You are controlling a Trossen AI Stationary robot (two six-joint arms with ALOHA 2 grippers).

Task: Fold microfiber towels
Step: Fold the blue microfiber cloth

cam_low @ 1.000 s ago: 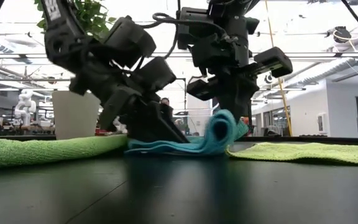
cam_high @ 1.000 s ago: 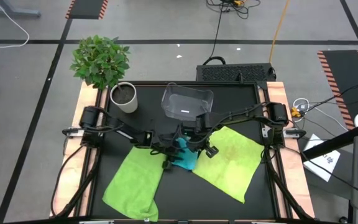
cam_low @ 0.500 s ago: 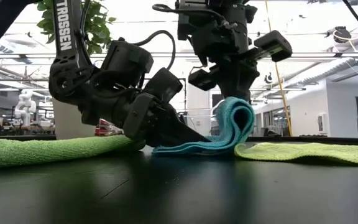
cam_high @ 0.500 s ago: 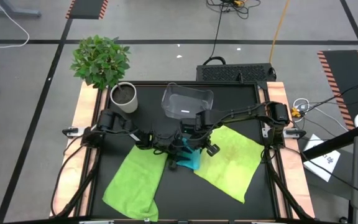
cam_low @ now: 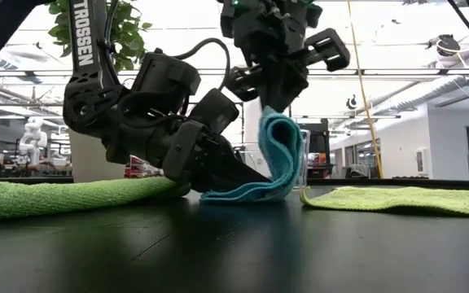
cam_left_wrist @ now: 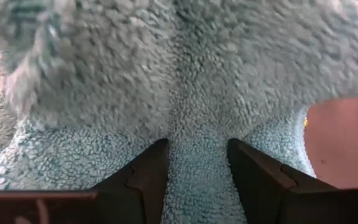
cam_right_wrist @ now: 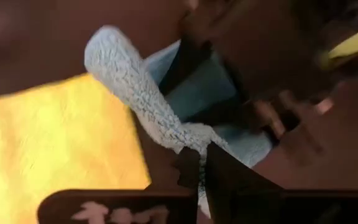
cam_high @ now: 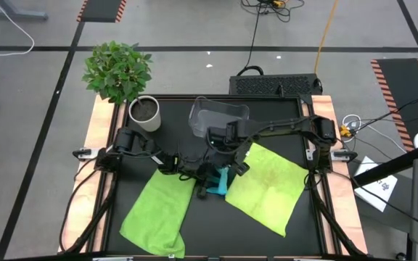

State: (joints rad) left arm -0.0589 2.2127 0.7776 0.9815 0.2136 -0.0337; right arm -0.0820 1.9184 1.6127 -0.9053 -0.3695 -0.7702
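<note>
At the centre of the counter (cam_high: 122,163), the left pincer (cam_low: 233,173) pins the turquoise towel's (cam_low: 277,159) low edge while the right pincer (cam_low: 271,102), clenched on its upper edge, holds the fold upright directly above and right of it

Bright backlit low view; right wrist view blurred.

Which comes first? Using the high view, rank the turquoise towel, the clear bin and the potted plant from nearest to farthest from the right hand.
1. turquoise towel: pinched in the right hand at table centre, with the left hand on its other side.
2. clear bin: at the table's back edge, behind the hand.
3. potted plant: at the back left corner, farthest.
</note>
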